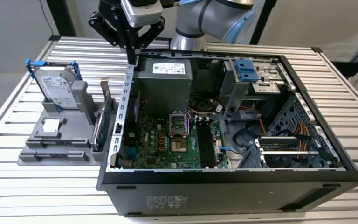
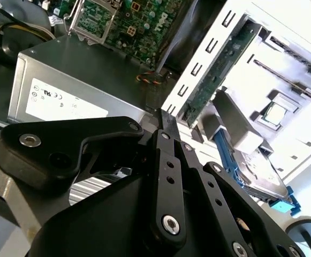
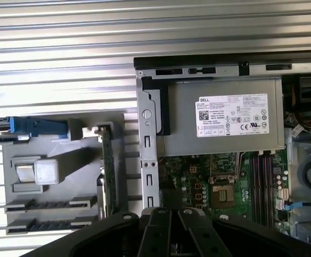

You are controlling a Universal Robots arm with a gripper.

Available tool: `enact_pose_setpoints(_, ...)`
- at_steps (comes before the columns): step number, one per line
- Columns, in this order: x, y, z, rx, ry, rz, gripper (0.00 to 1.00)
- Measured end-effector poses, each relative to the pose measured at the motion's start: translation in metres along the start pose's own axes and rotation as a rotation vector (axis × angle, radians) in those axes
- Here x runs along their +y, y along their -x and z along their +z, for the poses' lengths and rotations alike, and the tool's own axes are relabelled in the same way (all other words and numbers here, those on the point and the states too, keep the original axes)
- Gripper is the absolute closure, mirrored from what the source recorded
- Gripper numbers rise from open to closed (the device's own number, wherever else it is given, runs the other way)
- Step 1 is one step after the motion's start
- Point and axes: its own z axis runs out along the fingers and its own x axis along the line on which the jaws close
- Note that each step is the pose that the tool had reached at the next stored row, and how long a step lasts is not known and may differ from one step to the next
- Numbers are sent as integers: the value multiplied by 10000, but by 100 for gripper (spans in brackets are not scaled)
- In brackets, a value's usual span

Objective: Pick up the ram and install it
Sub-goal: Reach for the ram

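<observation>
The gripper [image 1: 131, 58] hung over the rear corner of the open computer case [image 1: 127, 88], its jaws clenched tip to tip and grasping nothing. Directly beneath the jaws ran the case's side wall. Just past that wall, inside the case, lay the grey power supply [image 1: 163, 77].

Below the jaws and off toward the exterior view's left, a grey holder [image 1: 48, 156] sat on the slatted bench [image 1: 24, 196], just beside the case wall. A thin dark-green board [image 1: 101, 128] stood on edge in the part of the holder nearest the case. Whether this was the ram or the edge of the expansion card could not be told. Farther out from the jaws on that same side, a hard drive [image 1: 58, 91] in a blue frame stood upright in the holder.

On the other side of the wall, lower than the jaws, the motherboard [image 1: 163, 140] lay flat in the case. Its long black memory slots [image 1: 202, 142] ran beside the processor socket [image 1: 177, 130]. Whether a stick sat in them could not be made out.
</observation>
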Motion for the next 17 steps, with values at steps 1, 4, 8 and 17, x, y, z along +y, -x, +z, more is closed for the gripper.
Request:
enact_pose_setpoints(1, 0, -10, 0, 0, 1, 0, 100)
enact_pose_setpoints(4, -3, -59, -1, 1, 0, 1, 100)
enact_pose_setpoints(8, -5, -117, -2, 2, 0, 1, 100)
enact_pose_setpoints(17, -14, -252, -5, 45, -3, 2, 100)
